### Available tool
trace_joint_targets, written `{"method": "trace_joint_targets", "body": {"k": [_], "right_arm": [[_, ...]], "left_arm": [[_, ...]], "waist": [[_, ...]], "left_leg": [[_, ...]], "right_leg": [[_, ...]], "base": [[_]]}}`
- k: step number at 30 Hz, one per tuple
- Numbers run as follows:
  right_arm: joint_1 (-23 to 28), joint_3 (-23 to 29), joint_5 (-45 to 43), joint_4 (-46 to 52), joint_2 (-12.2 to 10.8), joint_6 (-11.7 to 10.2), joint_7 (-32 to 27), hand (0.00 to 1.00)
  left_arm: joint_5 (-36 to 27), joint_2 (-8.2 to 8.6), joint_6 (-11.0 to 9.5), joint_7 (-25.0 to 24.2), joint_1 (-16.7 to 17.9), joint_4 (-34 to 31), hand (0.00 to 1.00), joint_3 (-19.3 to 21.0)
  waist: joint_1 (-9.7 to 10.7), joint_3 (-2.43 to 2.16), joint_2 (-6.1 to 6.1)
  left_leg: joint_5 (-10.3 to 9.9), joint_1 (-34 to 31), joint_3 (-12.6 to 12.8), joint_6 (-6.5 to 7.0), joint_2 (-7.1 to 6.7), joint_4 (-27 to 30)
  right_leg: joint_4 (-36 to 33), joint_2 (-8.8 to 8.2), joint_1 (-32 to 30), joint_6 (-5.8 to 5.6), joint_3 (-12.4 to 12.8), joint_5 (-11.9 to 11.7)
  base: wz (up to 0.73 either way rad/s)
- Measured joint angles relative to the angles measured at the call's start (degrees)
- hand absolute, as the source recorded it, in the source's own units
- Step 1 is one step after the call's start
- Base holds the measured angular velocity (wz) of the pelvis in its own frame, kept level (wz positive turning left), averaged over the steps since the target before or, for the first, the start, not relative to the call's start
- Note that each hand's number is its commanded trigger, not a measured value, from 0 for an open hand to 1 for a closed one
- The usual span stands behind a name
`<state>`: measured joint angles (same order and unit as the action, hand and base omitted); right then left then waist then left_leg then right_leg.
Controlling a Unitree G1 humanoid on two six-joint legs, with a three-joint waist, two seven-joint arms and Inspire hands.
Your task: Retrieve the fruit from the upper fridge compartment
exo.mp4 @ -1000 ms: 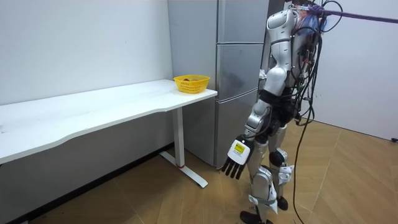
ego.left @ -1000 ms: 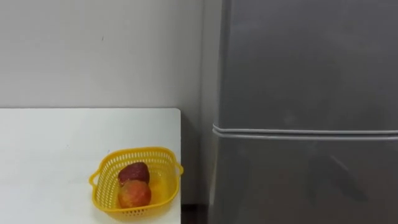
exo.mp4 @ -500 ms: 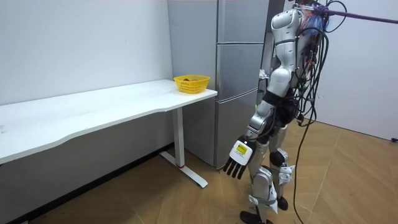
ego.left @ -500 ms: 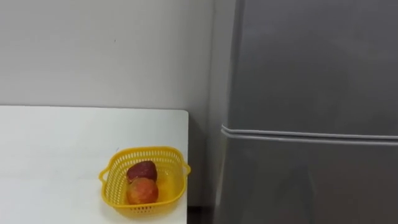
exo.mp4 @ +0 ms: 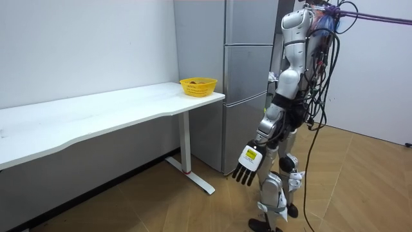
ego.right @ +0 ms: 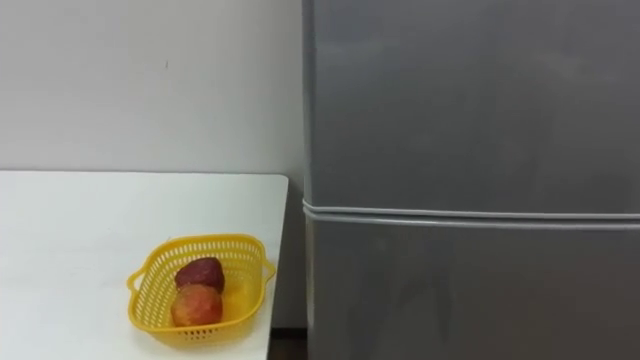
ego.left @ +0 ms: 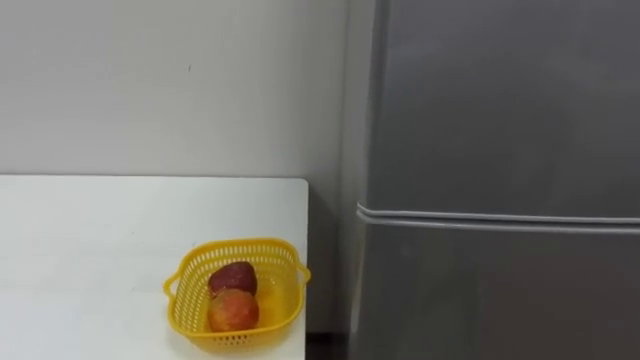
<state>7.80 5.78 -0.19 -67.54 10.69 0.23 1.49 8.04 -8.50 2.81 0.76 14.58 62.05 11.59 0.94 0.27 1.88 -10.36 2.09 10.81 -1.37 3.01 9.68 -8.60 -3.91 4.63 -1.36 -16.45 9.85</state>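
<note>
A tall grey fridge (ego.left: 500, 110) stands right in front of me with its doors shut. A seam (ego.left: 500, 217) divides the upper door from the door below. In the room view I stand upright facing the fridge (exo.mp4: 248, 71), close to it. My left hand (exo.mp4: 246, 166) hangs low at my side with straight fingers and holds nothing.
A white table (ego.left: 90, 240) stands to the left of the fridge, against the wall. Near its right end sits a yellow basket (ego.left: 240, 243) holding a dark red fruit (ego.left: 232, 277) and an orange-red fruit (ego.left: 232, 311). Wooden floor lies open behind me.
The eye view has shifted a little, so the basket and fridge edge sit further right; that is the camera's own move. My torso has straightened slightly. The left hand still hangs.
</note>
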Motion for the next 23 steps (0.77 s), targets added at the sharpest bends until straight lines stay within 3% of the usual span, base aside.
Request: {"method": "trace_joint_targets", "body": {"k": [9,20,23], "right_arm": [[0.3,0.5,-0.1,-1.8,-0.5,1.1,0.7,0.0],[1.3,0.6,-0.2,-2.6,-0.6,1.2,0.4,0.0],[1.4,0.7,-0.2,-3.3,-0.7,2.1,0.4,0.0]], "left_arm": [[2.8,0.18,3.2,-0.3,-0.5,0.5,0.0,0.1],[2.8,0.54,3.3,-0.2,-3.0,0.9,0.0,0.0],[2.8,0.53,3.4,-0.2,-2.9,1.0,0.0,0.0]], "waist": [[0.3,-0.21,-0.19],[0.6,-0.34,-0.44],[0.7,-0.33,-0.48]], "left_leg": [[0.0,0.7,0.2,0.02,-0.12,0.0],[0.0,1.7,1.1,0.03,0.0,-0.1],[-0.1,2.0,1.6,-0.03,0.12,-0.1]], "right_leg": [[0.0,-0.06,0.1,-0.07,0.6,0.1],[-0.2,0.03,0.3,-0.05,1.6,0.1],[-0.3,0.14,0.4,-0.01,2.1,0.1]], "base": [[-0.01],[-0.04],[-0.07]]}}
